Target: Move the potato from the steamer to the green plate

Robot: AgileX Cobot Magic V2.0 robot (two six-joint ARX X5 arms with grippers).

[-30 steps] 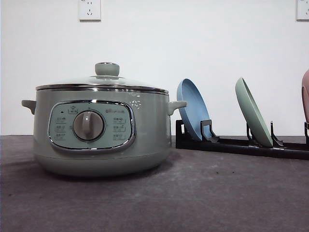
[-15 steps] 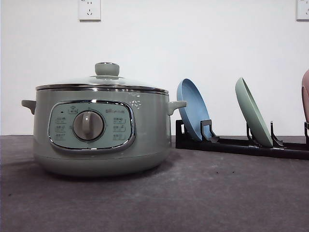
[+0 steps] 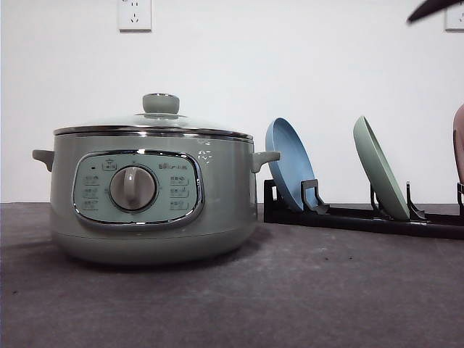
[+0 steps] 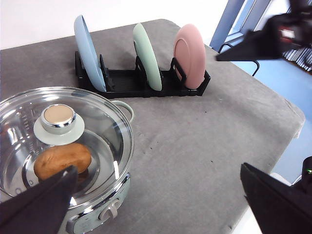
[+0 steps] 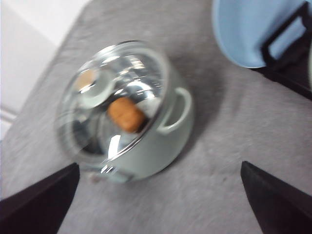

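Grey tabletop | potato inside lidded steamer | green plate racked, 3 o'clock | your pincers: both released | nothing done.

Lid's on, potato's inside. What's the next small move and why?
Probably bring the right gripper, which is open, down over the lid knob to lift the glass lid off. The lid sits closed on the steamer with the potato under it, and the green plate stands on edge in the rack.
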